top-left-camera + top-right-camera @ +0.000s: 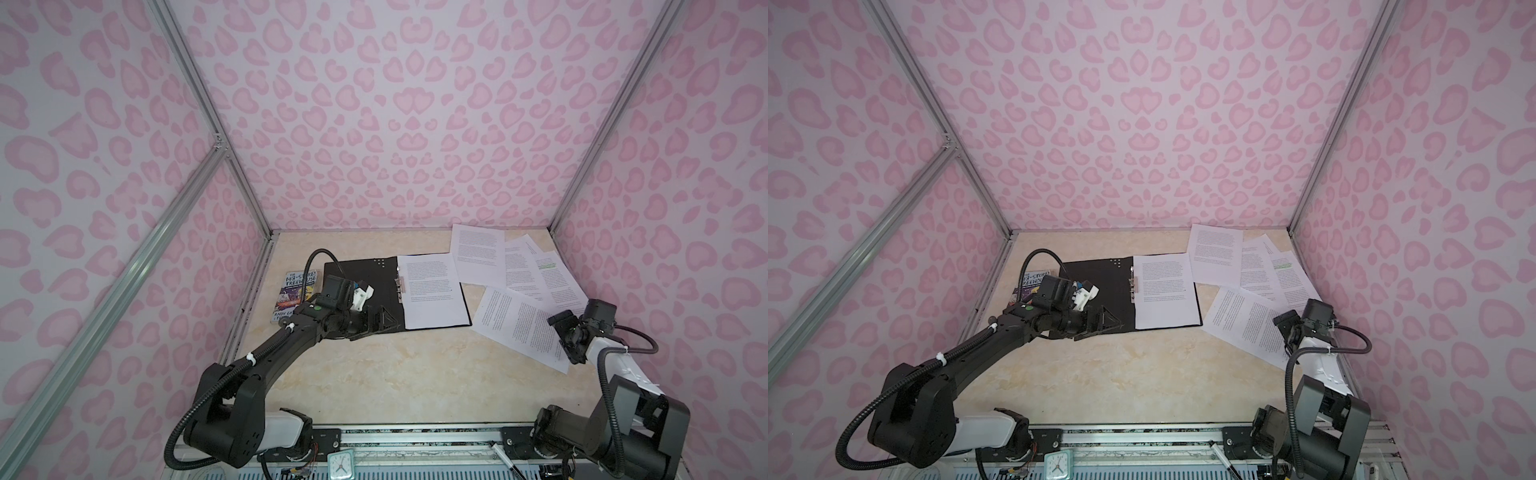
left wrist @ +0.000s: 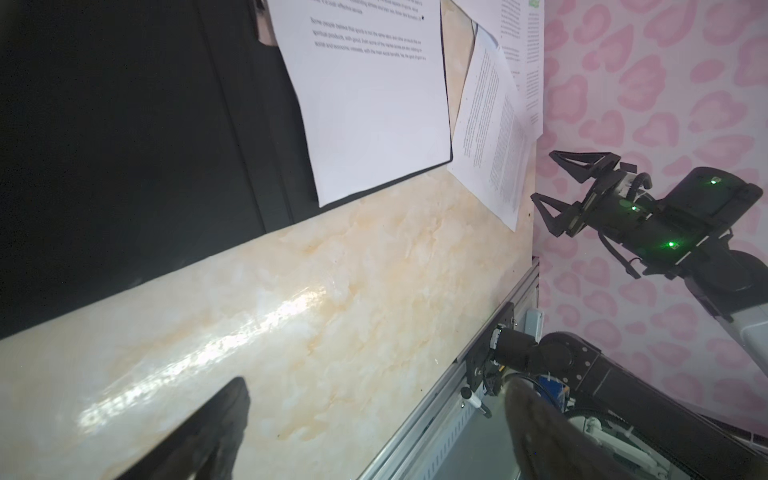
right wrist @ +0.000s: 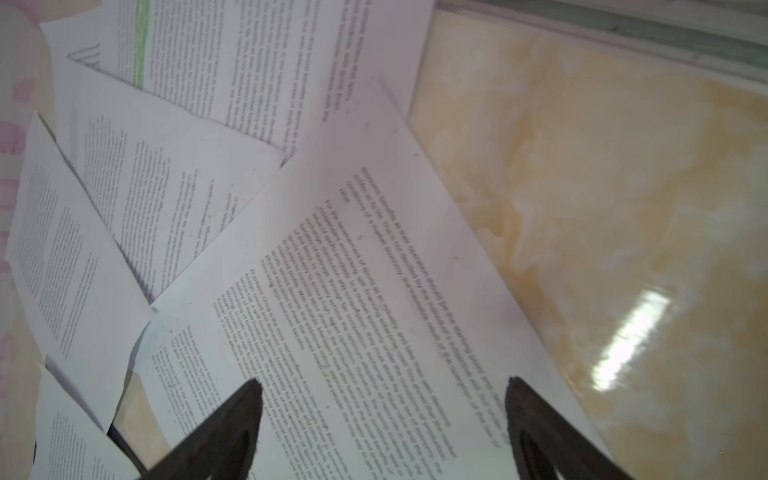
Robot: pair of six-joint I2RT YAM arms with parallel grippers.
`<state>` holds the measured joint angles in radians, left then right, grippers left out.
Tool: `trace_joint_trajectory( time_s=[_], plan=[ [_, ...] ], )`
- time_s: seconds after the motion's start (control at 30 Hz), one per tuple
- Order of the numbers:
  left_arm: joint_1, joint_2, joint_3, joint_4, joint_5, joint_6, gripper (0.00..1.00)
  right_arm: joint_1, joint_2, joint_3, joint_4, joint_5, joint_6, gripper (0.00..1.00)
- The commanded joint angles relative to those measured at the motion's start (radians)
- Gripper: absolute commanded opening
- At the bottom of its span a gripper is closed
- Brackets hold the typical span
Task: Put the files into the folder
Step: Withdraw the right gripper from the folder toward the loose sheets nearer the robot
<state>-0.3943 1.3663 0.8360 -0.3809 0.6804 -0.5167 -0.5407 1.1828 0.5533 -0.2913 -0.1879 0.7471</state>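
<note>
The black folder [image 1: 357,278] [image 1: 1096,282] lies open on the table, with one white sheet [image 1: 432,291] [image 2: 374,104] on its right half beside the metal clip [image 1: 401,284]. The other files [image 1: 519,324] [image 1: 1246,320] lie scattered to its right, one with a green line [image 3: 141,50]. My left gripper [image 1: 380,324] [image 2: 376,386] is open and empty over the folder's near edge. My right gripper [image 1: 563,338] [image 2: 542,176] [image 3: 383,382] hovers open just above the nearest loose sheet [image 3: 353,291], holding nothing.
A colourful paperback book [image 1: 297,291] lies left of the folder, partly under my left arm. Pink-patterned walls close in the table on three sides. A small clock [image 1: 340,465] and a pen [image 1: 505,457] rest on the front rail.
</note>
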Motion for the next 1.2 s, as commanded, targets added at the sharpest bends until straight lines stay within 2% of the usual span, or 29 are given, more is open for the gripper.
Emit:
trace_joint_trajectory(
  time_s=[0.0,0.1,0.2,0.37,0.47,0.63,0.73,0.87,0.97,1.03,1.17],
  plan=[
    [-0.046,0.029,-0.001,0.068,-0.012,-0.037,0.97,-0.086,-0.085,-0.065,-0.021,0.046,0.045,0.92],
    [-0.074,0.045,0.009,0.074,-0.017,-0.039,0.97,-0.133,-0.143,-0.148,0.047,-0.009,0.065,0.92],
    [-0.083,0.058,0.024,0.071,-0.017,-0.039,0.97,-0.137,-0.128,-0.184,0.072,-0.056,0.073,0.93],
    [-0.086,0.066,0.038,0.07,-0.016,-0.04,0.97,-0.138,-0.009,-0.211,0.159,-0.211,0.069,0.92],
    [-0.086,0.067,0.037,0.07,-0.017,-0.039,0.97,-0.109,0.071,-0.209,0.27,-0.289,0.084,0.89],
    [-0.086,0.076,0.034,0.074,-0.016,-0.042,0.97,-0.005,0.225,-0.09,0.395,-0.338,0.061,0.87],
    [-0.086,0.085,0.041,0.074,-0.012,-0.042,0.97,0.032,0.319,0.014,0.447,-0.401,0.092,0.8],
    [-0.086,0.085,0.041,0.074,-0.014,-0.039,0.97,0.036,0.334,0.104,0.57,-0.476,0.124,0.81],
    [-0.086,0.081,0.036,0.073,-0.015,-0.031,0.97,0.034,0.313,0.154,0.507,-0.479,0.076,0.82],
    [-0.086,0.08,0.037,0.065,-0.016,-0.024,0.97,0.022,0.287,0.175,0.319,-0.4,0.013,0.81],
    [-0.086,0.057,0.041,0.043,-0.01,-0.005,0.97,-0.042,0.231,0.061,0.253,-0.444,-0.018,0.81]
  ],
)
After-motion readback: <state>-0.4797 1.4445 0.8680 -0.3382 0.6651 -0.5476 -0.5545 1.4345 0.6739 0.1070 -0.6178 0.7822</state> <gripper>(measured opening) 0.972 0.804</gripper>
